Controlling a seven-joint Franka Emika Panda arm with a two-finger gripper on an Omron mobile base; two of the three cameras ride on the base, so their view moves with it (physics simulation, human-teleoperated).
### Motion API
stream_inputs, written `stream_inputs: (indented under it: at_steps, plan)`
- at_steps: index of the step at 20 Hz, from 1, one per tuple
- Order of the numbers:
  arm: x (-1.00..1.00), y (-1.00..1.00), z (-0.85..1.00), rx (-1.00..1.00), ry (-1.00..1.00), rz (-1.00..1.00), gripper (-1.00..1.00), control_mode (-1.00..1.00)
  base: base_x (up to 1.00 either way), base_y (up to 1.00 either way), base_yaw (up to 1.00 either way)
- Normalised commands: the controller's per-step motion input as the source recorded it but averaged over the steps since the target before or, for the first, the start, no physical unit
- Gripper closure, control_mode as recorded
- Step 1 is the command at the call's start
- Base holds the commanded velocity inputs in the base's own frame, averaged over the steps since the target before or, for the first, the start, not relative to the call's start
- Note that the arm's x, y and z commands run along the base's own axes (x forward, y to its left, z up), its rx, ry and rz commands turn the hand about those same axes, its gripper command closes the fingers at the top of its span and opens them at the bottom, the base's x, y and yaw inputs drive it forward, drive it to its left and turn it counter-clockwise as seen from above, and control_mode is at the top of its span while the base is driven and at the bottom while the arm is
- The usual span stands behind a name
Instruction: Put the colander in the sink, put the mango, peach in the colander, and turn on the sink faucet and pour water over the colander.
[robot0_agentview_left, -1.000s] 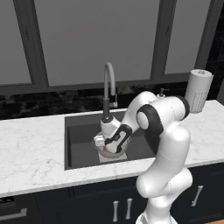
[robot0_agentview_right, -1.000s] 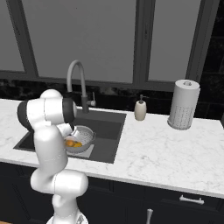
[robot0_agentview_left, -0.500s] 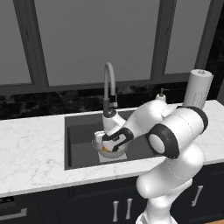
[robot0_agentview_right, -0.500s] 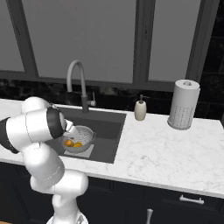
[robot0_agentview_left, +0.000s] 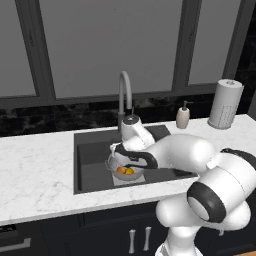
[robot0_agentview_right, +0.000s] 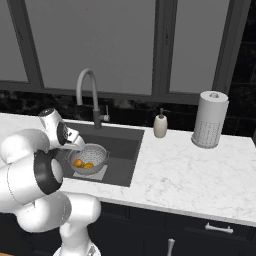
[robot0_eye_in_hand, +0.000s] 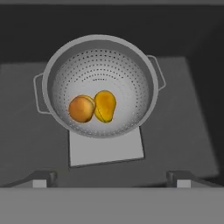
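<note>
The silver colander (robot0_eye_in_hand: 100, 65) sits in the dark sink (robot0_eye_in_hand: 183, 109) over a pale square patch. In its bowl the round orange-red peach (robot0_eye_in_hand: 82, 109) and the yellower oval mango (robot0_eye_in_hand: 105, 106) lie side by side, touching. My gripper (robot0_eye_in_hand: 111, 178) hovers above the colander, open wide, with nothing between its fingertips (robot0_eye_in_hand: 41, 178). From the base views the colander (robot0_agentview_left: 119, 165) (robot0_agentview_right: 95, 156) lies just under my hand, in front of the sink faucet (robot0_agentview_left: 124, 92) (robot0_agentview_right: 86, 87). Water is out of view.
A beige soap dispenser (robot0_agentview_left: 183, 116) (robot0_agentview_right: 160, 125) and a paper towel roll (robot0_agentview_left: 225, 104) (robot0_agentview_right: 209, 119) stand on the white marble counter (robot0_agentview_right: 190, 175) right of the sink. My own arm hangs over the front of the basin.
The arm's elbow has swung down and toward the cameras. The hand has lifted slightly over the colander and stayed open. Both fruits lie still.
</note>
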Motion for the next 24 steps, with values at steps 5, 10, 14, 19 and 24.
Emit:
stream_inputs:
  at_steps: [5, 10, 14, 19, 24]
  plan:
    - [-0.49, -0.08, 0.43, -0.05, 0.0, 0.04, -1.0, -1.0, 0.0, 0.0, 0.0]
    - [-0.38, -0.23, 0.43, -0.06, 0.0, 0.0, -1.0, -1.0, 0.0, 0.0, 0.0]
    - [-0.18, -0.38, 0.37, -0.03, 0.0, 0.0, -1.0, -1.0, 0.0, 0.0, 0.0]
    - [-0.11, -0.37, 0.35, 0.0, 0.03, 0.0, -1.0, -1.0, 0.0, 0.0, 0.0]
    - [-0.14, -0.43, 0.29, 0.03, 0.04, 0.0, -1.0, -1.0, 0.0, 0.0, 0.0]
